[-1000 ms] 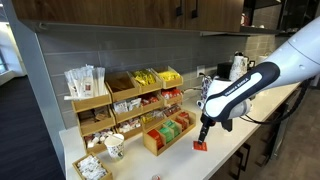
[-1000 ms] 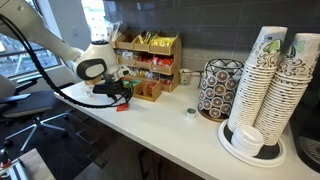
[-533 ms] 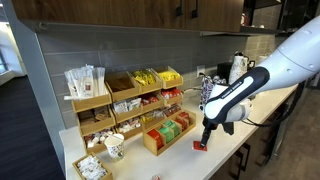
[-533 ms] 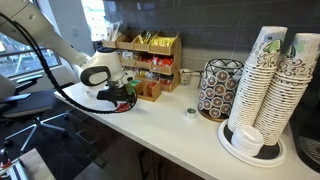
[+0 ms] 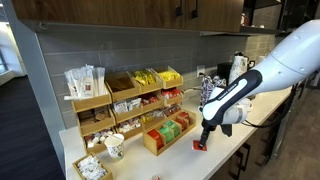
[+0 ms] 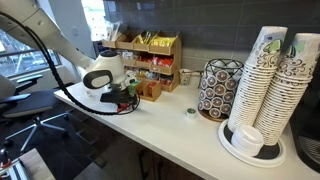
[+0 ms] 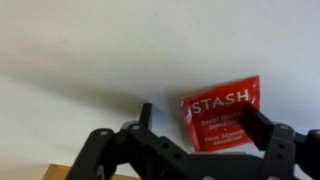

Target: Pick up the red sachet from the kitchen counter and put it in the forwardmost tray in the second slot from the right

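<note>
The red sachet (image 7: 220, 108), marked STASH, lies flat on the white kitchen counter (image 7: 80, 50). My gripper (image 7: 203, 122) is open just above it. The left finger (image 7: 145, 114) stands clear of the sachet's left side and the right finger (image 7: 263, 126) overlaps its right edge. In an exterior view the gripper (image 5: 204, 137) points down at the sachet (image 5: 199, 146), close to the counter's front edge. The forwardmost tray (image 5: 152, 145), a low wooden box of green, orange and red packets, stands just behind. In an exterior view (image 6: 126, 99) the gripper partly hides the sachet.
A taller tiered wooden rack (image 5: 92, 101) of packets stands against the wall behind the tray. A paper cup (image 5: 114, 146) stands at its end. A patterned canister (image 6: 218, 88) and stacks of cups (image 6: 270, 80) stand further along the counter (image 6: 170, 128).
The arm has lowered the open gripper toward the sachet. The sachet has not moved.
</note>
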Available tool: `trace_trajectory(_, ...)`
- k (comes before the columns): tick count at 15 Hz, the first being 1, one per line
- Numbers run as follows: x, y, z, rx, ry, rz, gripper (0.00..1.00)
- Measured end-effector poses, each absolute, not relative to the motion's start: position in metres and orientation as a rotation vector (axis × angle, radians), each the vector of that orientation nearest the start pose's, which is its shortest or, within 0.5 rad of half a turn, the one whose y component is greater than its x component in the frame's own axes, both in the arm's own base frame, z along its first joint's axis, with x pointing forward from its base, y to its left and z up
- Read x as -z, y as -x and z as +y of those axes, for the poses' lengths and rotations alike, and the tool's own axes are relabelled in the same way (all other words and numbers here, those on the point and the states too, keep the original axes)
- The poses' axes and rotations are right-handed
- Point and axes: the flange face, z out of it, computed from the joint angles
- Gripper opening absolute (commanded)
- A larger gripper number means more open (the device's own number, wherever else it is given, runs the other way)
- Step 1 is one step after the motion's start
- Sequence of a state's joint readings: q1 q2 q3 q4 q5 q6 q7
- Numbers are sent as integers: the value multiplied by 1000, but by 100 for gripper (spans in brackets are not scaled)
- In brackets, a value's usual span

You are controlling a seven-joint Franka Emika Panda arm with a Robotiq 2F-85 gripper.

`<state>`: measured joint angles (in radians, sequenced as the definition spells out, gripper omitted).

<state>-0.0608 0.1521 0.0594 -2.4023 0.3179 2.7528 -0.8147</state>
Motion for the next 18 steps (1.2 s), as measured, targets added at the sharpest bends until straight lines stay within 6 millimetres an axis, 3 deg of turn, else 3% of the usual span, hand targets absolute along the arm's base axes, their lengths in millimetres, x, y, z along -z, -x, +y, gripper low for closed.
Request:
trace_trajectory(1,-270,-517,-13,378,2948,-799,64)
trace_trajectory(9,-278,-524,-14,416,2950,-797,4)
trace_trajectory(10,-280,-525,-15,422,2950,-794,0)
trace_trajectory(18,-298,-524,-7,497,2909,-808,0)
